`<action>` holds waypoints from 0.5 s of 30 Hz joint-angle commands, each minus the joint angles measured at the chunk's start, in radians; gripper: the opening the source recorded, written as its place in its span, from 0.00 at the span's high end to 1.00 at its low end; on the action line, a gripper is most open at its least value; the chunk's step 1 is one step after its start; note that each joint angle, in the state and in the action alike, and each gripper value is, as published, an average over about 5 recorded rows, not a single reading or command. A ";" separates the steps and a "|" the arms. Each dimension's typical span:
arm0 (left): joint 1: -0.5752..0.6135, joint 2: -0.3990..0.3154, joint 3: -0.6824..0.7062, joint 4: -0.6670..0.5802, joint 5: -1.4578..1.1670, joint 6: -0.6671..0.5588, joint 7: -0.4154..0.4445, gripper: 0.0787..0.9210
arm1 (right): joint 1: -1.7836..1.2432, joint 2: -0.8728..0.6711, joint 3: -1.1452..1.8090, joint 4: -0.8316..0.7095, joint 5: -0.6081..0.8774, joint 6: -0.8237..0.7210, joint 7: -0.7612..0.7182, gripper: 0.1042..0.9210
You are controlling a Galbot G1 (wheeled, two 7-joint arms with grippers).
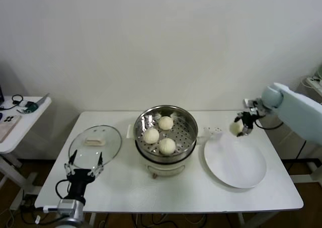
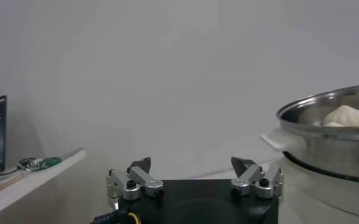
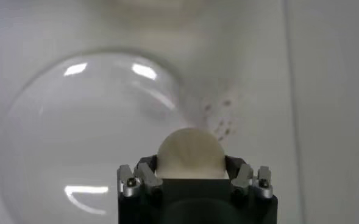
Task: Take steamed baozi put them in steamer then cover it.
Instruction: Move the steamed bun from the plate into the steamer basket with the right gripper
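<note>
Your steamer point(image 1: 165, 133) sits mid-table holding three baozi point(image 1: 166, 146). The fourth baozi point(image 1: 235, 128) is clamped in your right gripper point(image 1: 242, 124), above the bare white plate's point(image 1: 236, 165) far edge. The glass lid point(image 1: 95, 146) lies left of the steamer; your left gripper point(image 1: 83, 168) hangs spread beside it.

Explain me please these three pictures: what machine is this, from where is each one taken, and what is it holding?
It is a two-armed robot at a white table. The wide picture comes from its head; the other two come from cameras on its wrists. On the table stand a steel steamer holding three baozi, a glass lid and a white plate. The right gripper grips the fourth baozi above the plate's far edge. The left gripper waits open near the lid, holding nothing.
</note>
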 commanded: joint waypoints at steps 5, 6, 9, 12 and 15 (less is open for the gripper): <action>0.002 0.016 0.021 0.002 0.004 -0.011 0.006 0.12 | 0.464 0.171 -0.449 0.172 0.607 -0.164 0.087 0.23; 0.002 0.019 0.022 0.003 0.004 -0.011 0.007 0.12 | 0.471 0.186 -0.463 0.184 0.626 -0.170 0.095 0.23; 0.001 0.026 0.024 0.004 0.003 -0.015 0.008 0.12 | 0.478 0.233 -0.498 0.211 0.667 -0.186 0.119 0.23; 0.000 0.030 0.027 0.003 0.002 -0.017 0.008 0.12 | 0.470 0.285 -0.527 0.232 0.704 -0.198 0.150 0.24; -0.002 0.030 0.030 -0.001 0.002 -0.018 0.008 0.12 | 0.450 0.331 -0.552 0.249 0.724 -0.208 0.175 0.24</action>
